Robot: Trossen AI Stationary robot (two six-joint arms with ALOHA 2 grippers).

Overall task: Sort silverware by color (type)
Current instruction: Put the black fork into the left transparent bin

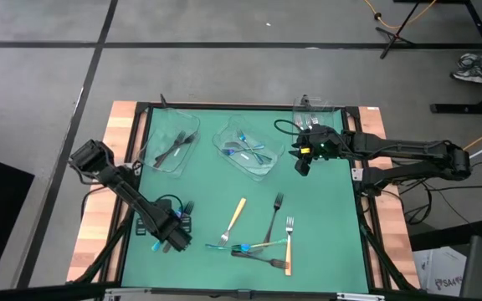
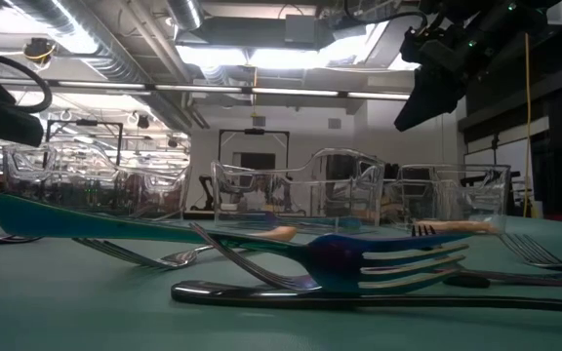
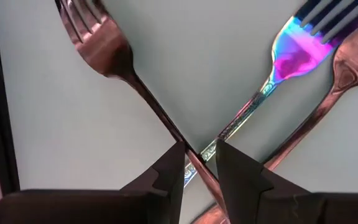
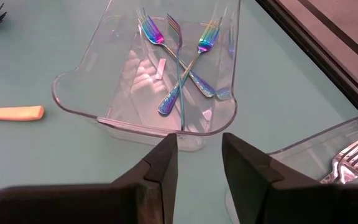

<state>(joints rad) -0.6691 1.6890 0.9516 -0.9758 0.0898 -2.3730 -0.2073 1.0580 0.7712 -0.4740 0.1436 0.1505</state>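
Note:
My left gripper [image 1: 174,237] points down near the table's near-left corner. It is open, and its fingers [image 3: 166,165] stand on either side of the spot where a dark fork's handle [image 3: 160,115] crosses an iridescent fork's handle [image 3: 244,115]. Both forks lie on the green mat. A second dark fork [image 3: 347,62] lies beside them. My right gripper [image 1: 302,163] hangs open at the far right, above the mat. In front of it is a clear tray [image 4: 104,99] holding three iridescent forks [image 4: 179,56]. More loose silverware [image 1: 262,238] lies near the front edge.
A clear tray [image 1: 170,142] at the far left holds dark forks. Another tray [image 1: 316,113] at the far right holds silver forks [image 4: 353,158]. Orange-handled forks [image 1: 237,213] [image 1: 289,242], two dark forks [image 1: 273,219] and an iridescent fork [image 2: 379,258] lie in the near middle.

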